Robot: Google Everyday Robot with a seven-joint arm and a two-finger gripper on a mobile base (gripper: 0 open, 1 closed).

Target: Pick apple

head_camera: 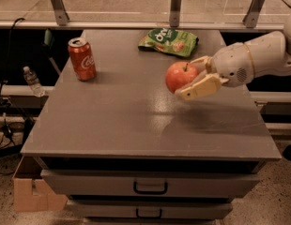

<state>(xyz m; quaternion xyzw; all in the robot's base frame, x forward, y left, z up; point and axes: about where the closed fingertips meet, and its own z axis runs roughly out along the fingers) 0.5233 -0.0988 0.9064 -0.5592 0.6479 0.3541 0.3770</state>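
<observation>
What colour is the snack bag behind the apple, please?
Green snack bag, camera view; the gripper holds the apple right of centre.

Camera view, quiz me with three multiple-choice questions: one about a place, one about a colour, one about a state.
1. Where does the soda can stand?
A: the left rear of the table
B: the floor
C: the front edge

2. What colour is the snack bag?
A: blue
B: green
C: white

3. How is the apple?
A: lying free on the tabletop
B: on the floor
C: clamped in the pincer, off the tabletop

Answers:
1 A, it stands upright near the left rear corner.
2 B, its wrapper is green.
3 C, the pincer grips it from the right and its shadow lies apart below.
</observation>
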